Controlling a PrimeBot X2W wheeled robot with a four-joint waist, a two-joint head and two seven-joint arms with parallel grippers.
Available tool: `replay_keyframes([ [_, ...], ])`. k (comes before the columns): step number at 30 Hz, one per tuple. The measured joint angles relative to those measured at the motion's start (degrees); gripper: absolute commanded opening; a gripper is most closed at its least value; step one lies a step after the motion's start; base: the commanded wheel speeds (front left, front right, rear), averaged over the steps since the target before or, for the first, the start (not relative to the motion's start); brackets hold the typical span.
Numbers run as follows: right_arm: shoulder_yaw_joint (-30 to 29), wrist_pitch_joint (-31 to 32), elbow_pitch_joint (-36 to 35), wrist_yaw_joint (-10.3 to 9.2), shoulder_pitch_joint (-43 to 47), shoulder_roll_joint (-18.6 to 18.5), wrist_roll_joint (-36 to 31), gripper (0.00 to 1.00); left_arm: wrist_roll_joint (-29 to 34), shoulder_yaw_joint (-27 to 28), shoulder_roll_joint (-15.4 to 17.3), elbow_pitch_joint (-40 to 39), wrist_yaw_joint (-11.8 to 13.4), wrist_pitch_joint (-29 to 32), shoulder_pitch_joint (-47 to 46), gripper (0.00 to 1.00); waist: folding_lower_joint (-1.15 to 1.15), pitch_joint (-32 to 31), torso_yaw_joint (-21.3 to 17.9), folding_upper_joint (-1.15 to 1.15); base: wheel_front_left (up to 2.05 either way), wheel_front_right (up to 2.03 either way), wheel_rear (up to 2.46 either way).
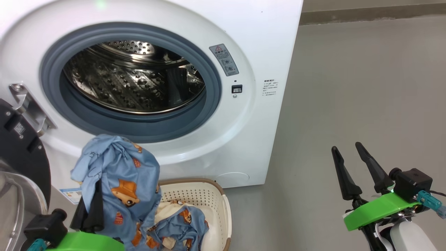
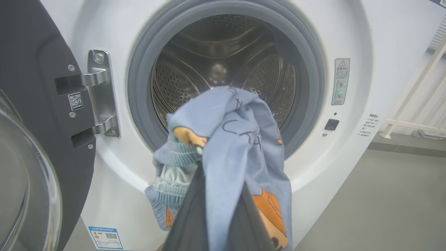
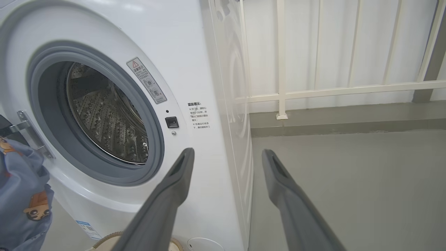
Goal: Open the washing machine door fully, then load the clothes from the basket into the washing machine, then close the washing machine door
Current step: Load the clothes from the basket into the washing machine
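Note:
The white washing machine (image 1: pixel 264 42) stands with its black glossy door (image 1: pixel 21 157) swung wide to the left on its metal hinge (image 2: pixel 101 94), and the steel drum (image 1: pixel 136 80) shows nothing inside. My left gripper (image 2: pixel 217 195) is shut on the light blue printed clothes (image 1: pixel 122 174), lifted above the basket (image 1: pixel 205 195) and just below the drum opening. The cloth (image 2: pixel 237 139) drapes over the fingertips and hides them. More blue and cream cloth (image 1: pixel 181 223) trails down into the cream basket at the machine's foot. My right gripper (image 1: pixel 346 147) hangs open over the floor to the right, holding nothing.
Grey floor (image 1: pixel 366 87) stretches to the right of the machine. A white railing (image 3: pixel 313 92) runs along the wall behind it. The open door's glass bowl (image 2: pixel 24 181) bulges close on my left arm's left side.

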Motion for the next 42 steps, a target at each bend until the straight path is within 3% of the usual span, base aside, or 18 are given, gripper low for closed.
replay_keyframes([
  [17, 0.1, 0.0, -0.4, 0.0, 0.0, -0.1, 0.0, 1.0, 1.6, 2.2, -3.2, 1.2, -2.7, -0.2, -2.7, 0.0, 0.0, 1.4, 0.5, 0.0, 0.0, 0.0, 0.0],
  [25, 1.2, 0.0, -1.1, 0.0, -1.7, 0.1, 0.0, 1.0, 1.5, 1.4, -3.2, 10.1, -4.1, 0.1, -17.0, 0.0, 0.0, 4.9, -0.7, 0.0, 0.0, 0.0, 0.0],
  [42, 1.5, 0.0, -4.6, 0.0, -11.0, 4.3, -0.2, 1.0, 1.8, 1.3, 0.2, 37.4, -5.3, 0.3, -52.6, 0.0, 0.0, 20.8, -6.6, 0.0, 0.0, 0.0, 0.0],
])
